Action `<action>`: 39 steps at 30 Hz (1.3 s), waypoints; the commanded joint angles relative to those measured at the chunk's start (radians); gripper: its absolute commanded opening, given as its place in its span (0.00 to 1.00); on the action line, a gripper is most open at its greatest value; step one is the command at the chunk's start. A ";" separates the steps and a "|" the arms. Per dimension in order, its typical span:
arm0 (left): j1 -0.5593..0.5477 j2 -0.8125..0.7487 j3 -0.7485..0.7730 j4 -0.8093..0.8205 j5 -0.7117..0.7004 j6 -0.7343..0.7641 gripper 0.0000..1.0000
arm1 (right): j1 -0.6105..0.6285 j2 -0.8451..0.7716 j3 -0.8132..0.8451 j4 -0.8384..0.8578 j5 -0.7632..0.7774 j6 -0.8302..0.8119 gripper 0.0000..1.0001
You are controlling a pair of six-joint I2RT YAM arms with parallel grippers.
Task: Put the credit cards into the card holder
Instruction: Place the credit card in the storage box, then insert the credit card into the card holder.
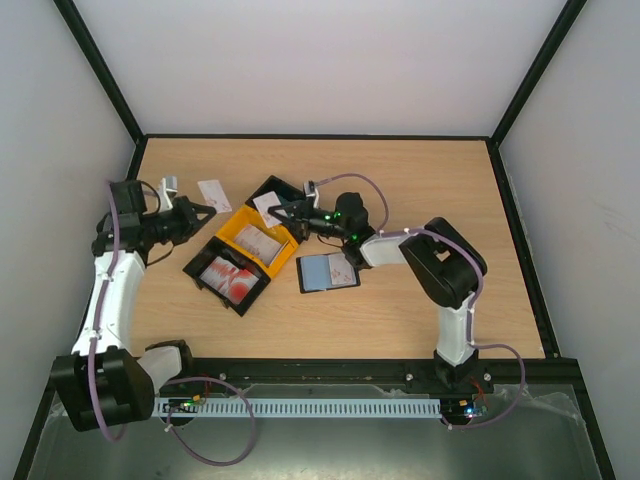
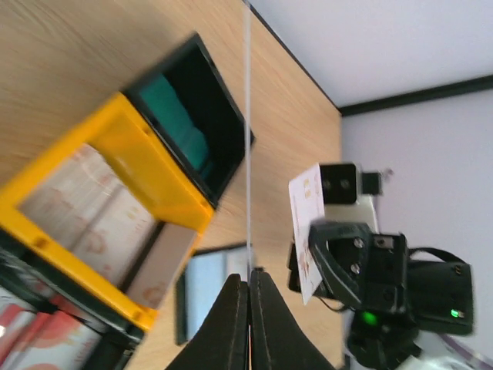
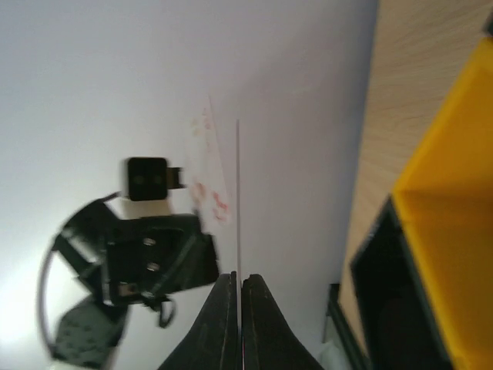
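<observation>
Black card holder [image 1: 328, 272] lies flat on the surface [image 1: 420, 180], one pale card tucked in. Left pincer [image 1: 206, 211] pinches one pale card [image 1: 215, 193], right pincer [image 1: 279, 213] a second pale card [image 1: 267, 207]; stacks [image 1: 232, 275] fill the trays [image 1: 232, 222], so nearly everything seems left.

This is a robotics lab bench, boxed in as a test cell. Plain white panels [image 1: 330, 60] in a black frame [image 1: 100, 70] wall off a wooden table [image 1: 420, 170]. A left arm [image 1: 108, 290] and a right arm [image 1: 455, 320] are bolted to a rail [image 1: 320, 372] at the table's near edge, with loose purple cables [image 1: 220, 462] and small green lights [image 1: 338, 214] glowing.
</observation>
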 commanded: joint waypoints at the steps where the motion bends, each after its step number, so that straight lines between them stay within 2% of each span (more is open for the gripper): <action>1: 0.014 -0.026 0.086 -0.183 -0.223 0.147 0.02 | 0.010 -0.091 -0.003 -0.311 0.028 -0.259 0.02; 4: 0.003 -0.028 0.072 -0.158 -0.172 0.147 0.02 | 0.052 -0.105 0.079 -0.682 0.102 -0.540 0.02; 7: -0.028 -0.023 0.060 -0.140 -0.148 0.147 0.02 | 0.107 -0.079 0.180 -0.959 0.215 -0.716 0.02; 10: -0.053 -0.022 0.060 -0.142 -0.155 0.158 0.02 | 0.143 -0.042 0.257 -1.109 0.324 -0.793 0.02; 14: -0.089 -0.019 0.062 -0.144 -0.156 0.165 0.02 | 0.170 -0.003 0.340 -1.213 0.394 -0.849 0.05; 15: -0.101 -0.019 0.062 -0.144 -0.157 0.167 0.02 | 0.176 0.005 0.360 -1.241 0.416 -0.865 0.08; 19: -0.144 -0.014 0.060 -0.140 -0.172 0.170 0.02 | 0.186 0.016 0.413 -1.327 0.494 -0.885 0.33; 21: -0.162 -0.010 0.060 -0.136 -0.178 0.169 0.02 | 0.186 -0.017 0.404 -1.344 0.551 -0.879 0.39; 24: -0.189 -0.008 0.056 -0.114 -0.177 0.155 0.02 | 0.184 -0.102 0.363 -1.341 0.620 -0.872 0.41; 28: -0.257 -0.014 0.053 -0.056 -0.159 0.119 0.02 | 0.172 -0.279 0.221 -1.247 0.651 -0.851 0.46; 32: -0.342 -0.023 0.056 0.019 -0.139 0.090 0.03 | 0.134 -0.490 0.036 -1.088 0.613 -0.808 0.53; 35: -0.408 -0.030 0.046 0.089 -0.112 0.054 0.02 | 0.109 -0.628 -0.080 -0.965 0.560 -0.758 0.63; 39: -0.461 -0.063 -0.026 0.296 0.027 -0.083 0.02 | 0.082 -0.734 -0.161 -0.850 0.465 -0.635 0.67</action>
